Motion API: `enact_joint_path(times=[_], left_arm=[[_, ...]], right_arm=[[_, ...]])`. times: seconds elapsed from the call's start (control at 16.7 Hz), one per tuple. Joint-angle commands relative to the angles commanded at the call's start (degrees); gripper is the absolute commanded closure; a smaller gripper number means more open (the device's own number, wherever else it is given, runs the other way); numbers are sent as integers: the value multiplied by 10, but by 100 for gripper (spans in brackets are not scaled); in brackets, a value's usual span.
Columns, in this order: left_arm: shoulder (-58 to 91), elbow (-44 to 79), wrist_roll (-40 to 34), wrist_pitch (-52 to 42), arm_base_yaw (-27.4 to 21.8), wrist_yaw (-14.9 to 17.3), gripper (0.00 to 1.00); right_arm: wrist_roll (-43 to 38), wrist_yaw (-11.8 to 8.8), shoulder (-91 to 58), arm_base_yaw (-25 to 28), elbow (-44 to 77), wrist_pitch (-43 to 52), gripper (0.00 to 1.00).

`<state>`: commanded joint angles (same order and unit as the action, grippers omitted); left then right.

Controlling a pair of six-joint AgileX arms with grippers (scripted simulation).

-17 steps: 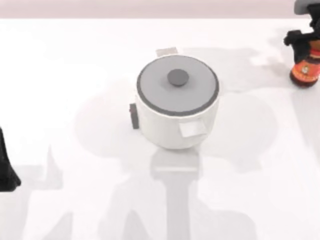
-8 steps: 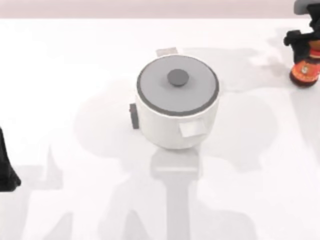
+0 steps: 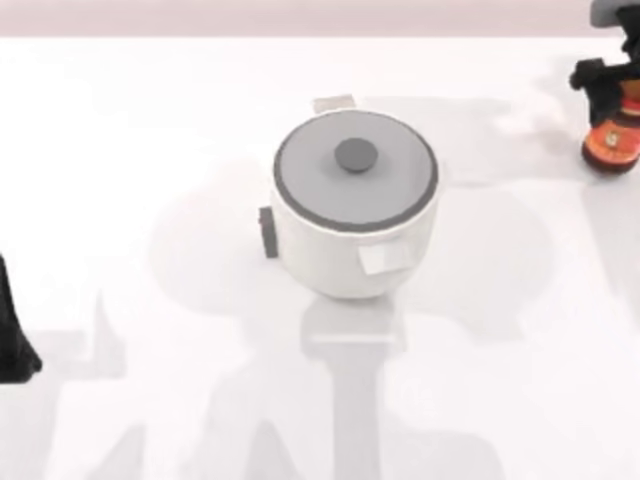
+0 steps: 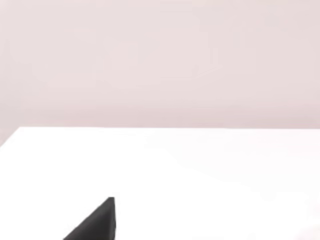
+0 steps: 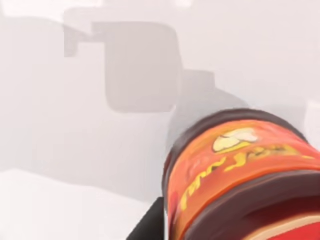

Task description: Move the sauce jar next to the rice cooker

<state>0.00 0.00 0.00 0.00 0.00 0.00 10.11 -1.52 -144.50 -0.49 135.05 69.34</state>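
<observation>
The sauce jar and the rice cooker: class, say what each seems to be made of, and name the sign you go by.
Sauce jar: probably dark glass, glossy brown bands above and below a printed orange-red label; the right tool is at it. Rice cooker: matte white body, possibly plastic or painted metal, no shine; flat grey lid, same open guess.

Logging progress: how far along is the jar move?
Early stage. The right hand is at the sauce jar by the table's far right edge. Still left: carrying it beside the rice cooker at centre. The left hand sits parked at the left.
</observation>
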Motion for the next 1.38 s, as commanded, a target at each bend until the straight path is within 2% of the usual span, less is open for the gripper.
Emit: enact_joint_path(times=[0.6,1.02,1.2,1.38], left_arm=[[0,0,0,0,0,0,0],[0,0,0,0,0,0,0],[0,0,0,0,0,0,0],[0,0,0,0,0,0,0]], right_arm=[[-1,-2,259,5,-235,22,100],[-10,-1,269,10,-249,18,100],[-67,6,274,48,-282,-9,100],[-165,20,282,101,-331,-50,100]])
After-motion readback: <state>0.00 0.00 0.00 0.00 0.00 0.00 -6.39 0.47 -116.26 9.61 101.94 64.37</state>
